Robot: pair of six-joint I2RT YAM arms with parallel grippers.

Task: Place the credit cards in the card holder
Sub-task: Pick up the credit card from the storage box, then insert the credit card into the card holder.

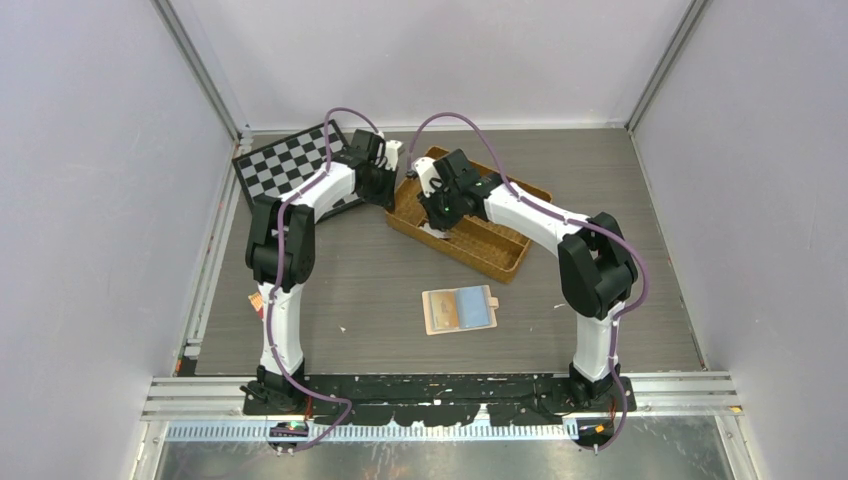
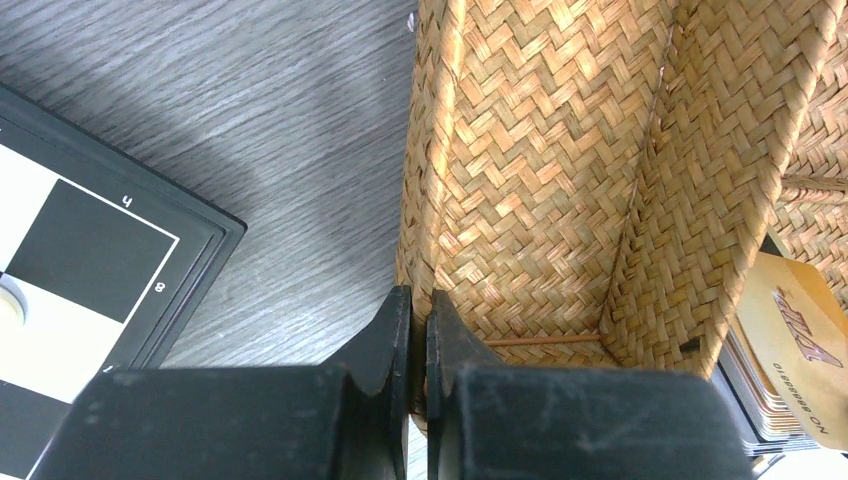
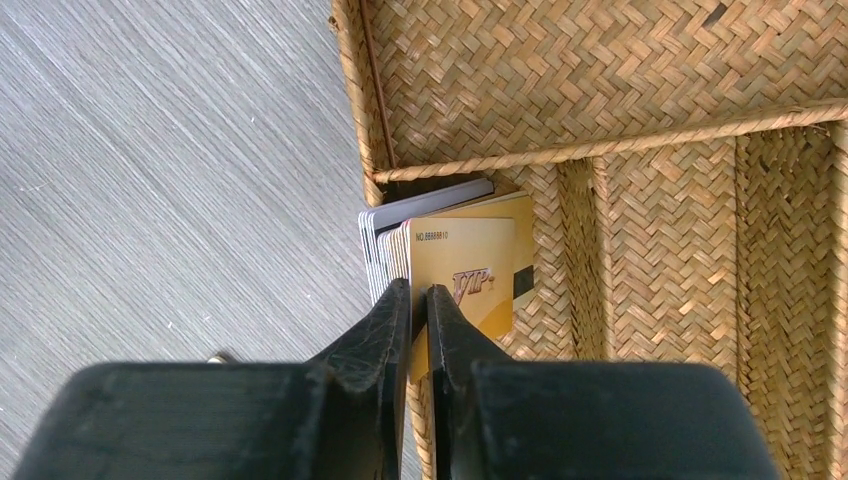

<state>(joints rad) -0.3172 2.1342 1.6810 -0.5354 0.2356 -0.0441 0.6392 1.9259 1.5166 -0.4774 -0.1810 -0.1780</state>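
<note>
Thin, stiff and slick, the gold plastic credit card (image 3: 470,265) in the woven wicker tray's (image 3: 650,80) corner probably needs an edge pinch, which the right gripper (image 3: 418,290) gives it; the left gripper (image 2: 418,295) is pressed together.

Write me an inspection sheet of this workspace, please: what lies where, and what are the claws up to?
Surface: grey wood-grain table, a few pale specks.
Job's things: holder lies open on the table, a blue card in it; a stack of cards stands on edge in the tray.
Clutter: chessboard at far left; small reddish thing by the left arm.
Claws: left claw shut, tips at the tray's rim; right claw shut on a gold card from the stack.
Cables: purple cables loop over both arms.
Surroundings: pale walls on three sides; metal rail at the near edge.
</note>
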